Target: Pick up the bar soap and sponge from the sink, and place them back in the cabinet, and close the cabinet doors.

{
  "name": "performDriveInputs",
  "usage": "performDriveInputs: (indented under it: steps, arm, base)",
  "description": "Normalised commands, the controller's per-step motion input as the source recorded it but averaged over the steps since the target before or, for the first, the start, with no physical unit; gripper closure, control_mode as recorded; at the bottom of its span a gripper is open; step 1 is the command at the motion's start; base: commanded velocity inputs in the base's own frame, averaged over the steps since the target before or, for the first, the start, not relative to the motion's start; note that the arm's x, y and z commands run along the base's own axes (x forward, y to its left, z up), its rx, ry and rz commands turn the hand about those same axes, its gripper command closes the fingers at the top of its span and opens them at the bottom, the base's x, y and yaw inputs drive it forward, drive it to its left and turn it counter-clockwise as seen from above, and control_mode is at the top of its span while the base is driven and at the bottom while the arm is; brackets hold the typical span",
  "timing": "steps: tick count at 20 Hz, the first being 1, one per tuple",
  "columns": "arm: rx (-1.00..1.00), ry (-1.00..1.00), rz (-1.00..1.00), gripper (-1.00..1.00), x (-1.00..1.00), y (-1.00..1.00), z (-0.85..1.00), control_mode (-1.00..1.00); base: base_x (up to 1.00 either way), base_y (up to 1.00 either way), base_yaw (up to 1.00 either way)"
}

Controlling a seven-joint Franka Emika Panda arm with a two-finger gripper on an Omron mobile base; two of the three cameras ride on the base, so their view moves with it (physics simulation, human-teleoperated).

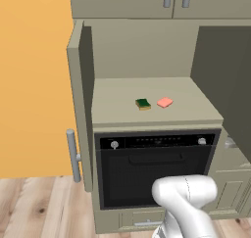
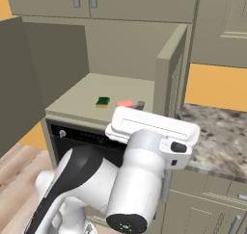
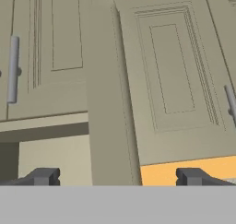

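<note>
Doors (image 1: 81,105) of the cabinet (image 1: 142,51) stand open. In the left base view the left door is swung out edge-on, its steel handle (image 1: 73,155) low on the outer face, and the right door (image 1: 225,80) hangs open as a dark panel at the right edge. Between them lies the beige shelf (image 1: 117,109), and on it the sponge (image 1: 143,104) sits just left of the soap (image 1: 165,102), the two close but apart. Below the shelf is the black oven (image 1: 154,168). The white arm (image 1: 186,202) rises at the lower right.

In the right base view the sponge (image 2: 102,102) and soap (image 2: 124,104) show on the shelf just past the hand. A speckled counter (image 2: 217,136) lies to the right.

In the hand view the gripper (image 3: 117,177) has its fingertips (image 3: 44,176) wide apart with nothing between them, facing a door's edge and panelled door fronts.
</note>
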Motion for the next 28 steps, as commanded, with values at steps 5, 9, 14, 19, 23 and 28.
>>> performDriveInputs:
  steps: [5,9,14,19,23,28]
  arm:
    - [0.00,0.00,0.12,-1.00,0.30,-0.04,-0.06,-1.00]
    - [0.00,0.00,0.12,-1.00,0.29,-0.04,-0.05,-1.00]
    - [0.00,0.00,0.15,-1.00,0.19,-0.01,-0.05,-1.00]
    - [0.00,0.00,0.20,-1.00,0.05,0.07,-0.11,-1.00]
    - [0.00,0.00,0.22,-1.00,0.03,0.29,-0.07,-1.00]
    - [0.00,0.00,0.16,-1.00,0.06,0.48,0.00,-1.00]
  base:
    - [0.00,0.00,0.00]
    - [0.00,0.00,0.00]
    - [0.00,0.00,0.00]
    - [0.00,0.00,0.00]
    - [0.00,0.00,0.00]
    - [0.00,0.00,0.00]
